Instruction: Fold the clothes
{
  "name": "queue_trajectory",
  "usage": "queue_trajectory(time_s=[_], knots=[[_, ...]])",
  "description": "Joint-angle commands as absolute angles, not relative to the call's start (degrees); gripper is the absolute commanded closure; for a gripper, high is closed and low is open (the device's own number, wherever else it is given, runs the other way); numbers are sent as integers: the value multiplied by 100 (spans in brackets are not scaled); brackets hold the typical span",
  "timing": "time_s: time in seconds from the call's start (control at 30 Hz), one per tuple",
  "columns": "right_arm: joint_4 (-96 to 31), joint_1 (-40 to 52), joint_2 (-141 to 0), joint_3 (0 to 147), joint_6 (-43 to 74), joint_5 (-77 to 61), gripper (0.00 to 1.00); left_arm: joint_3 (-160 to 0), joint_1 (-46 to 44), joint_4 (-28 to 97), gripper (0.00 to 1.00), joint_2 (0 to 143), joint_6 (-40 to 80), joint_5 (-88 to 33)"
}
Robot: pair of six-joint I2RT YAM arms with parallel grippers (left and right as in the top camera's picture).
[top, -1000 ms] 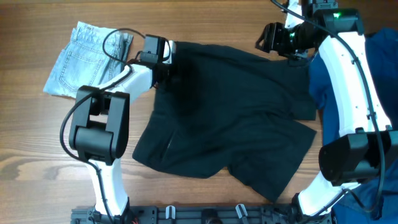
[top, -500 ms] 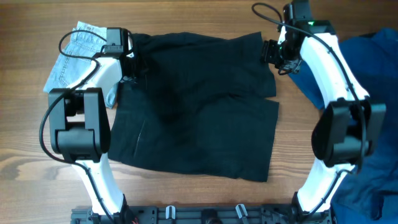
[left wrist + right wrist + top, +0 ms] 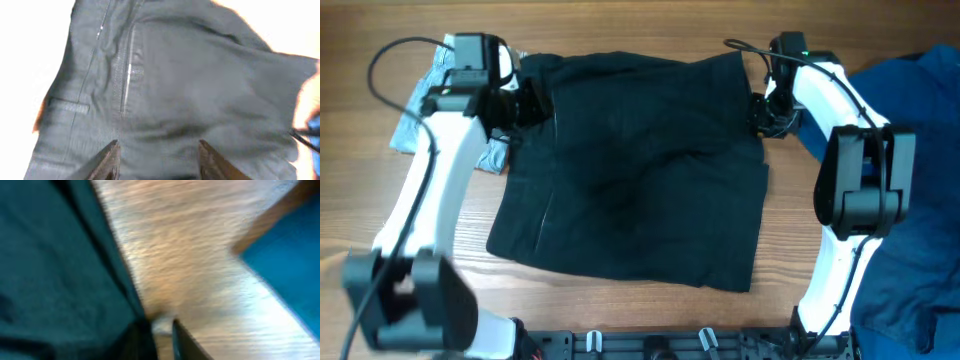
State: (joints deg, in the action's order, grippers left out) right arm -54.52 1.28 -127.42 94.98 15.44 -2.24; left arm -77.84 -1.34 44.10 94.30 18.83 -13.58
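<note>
One black garment (image 3: 630, 170), one pair of denim shorts (image 3: 408, 125), one blue garment (image 3: 935, 150), two arms (image 3: 425, 190) (image 3: 850, 180).

A black garment (image 3: 630, 170) lies spread flat on a wooden counter (image 3: 380, 230), the left tool (image 3: 525, 100) at its upper left corner, the right tool (image 3: 763, 112) at its upper right edge, denim shorts (image 3: 415, 125) far left, a blue garment (image 3: 920, 150) far right.

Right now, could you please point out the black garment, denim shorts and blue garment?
black garment (image 3: 630, 170), overhead view, its middle.
denim shorts (image 3: 410, 125), overhead view, visible left part.
blue garment (image 3: 940, 150), overhead view, upper part.
</note>
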Motion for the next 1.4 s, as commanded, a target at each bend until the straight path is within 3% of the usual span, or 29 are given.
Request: queue_trajectory(time_s=[0.0, 0.13, 0.33, 0.47, 0.53, 0.63, 0.8, 0.9, 0.97, 1.17, 1.2, 1.37], knots=[[-5618, -106, -13054, 9253, 1798, 502, 96, -7769, -121, 4818, 37, 8519, 1822, -1420], [-6165, -510, -12975, 9266, 2239, 742, 96, -7769, -121, 5325, 31, 7968, 1820, -1343], [-5699, -794, -12414, 9428, 847, -1538, 58, -7769, -123, 5948, 28, 7922, 1704, -1109], [-5839, -784, -12127, 9448, 768, -2069, 49, -7758, -121, 6744, 26, 8088, 1693, -460], [-6121, -786, -12105, 9445, 731, -2213, 51, -7743, -121, 7234, 30, 8195, 1695, -287], [-6173, -829, -11904, 9445, 338, -3120, 52, -7575, -78, 7553, 55, 8228, 1852, -152], [-6305, -832, -10737, 9445, 287, -3433, 48, -7498, 117, 7931, 61, 7948, 2064, -95], [-6672, -812, -9800, 9443, 486, -3155, 40, -7393, 167, 8132, 54, 7507, 2178, -97], [-7142, -812, -9192, 9432, 770, -2515, 35, -6925, 167, 8051, 43, 7100, 2469, -97], [-7404, -812, -8506, 8724, 1107, -2510, 28, -5319, 167, 7054, 9, 6569, 3500, -475], [-7382, -812, -8464, 8433, 1107, -2510, 28, -5081, 172, 6853, 6, 6573, 3743, -491], [-7039, -812, -8442, 7146, 1017, -2735, 30, -4407, 178, 6187, 9, 6722, 4357, -486]])
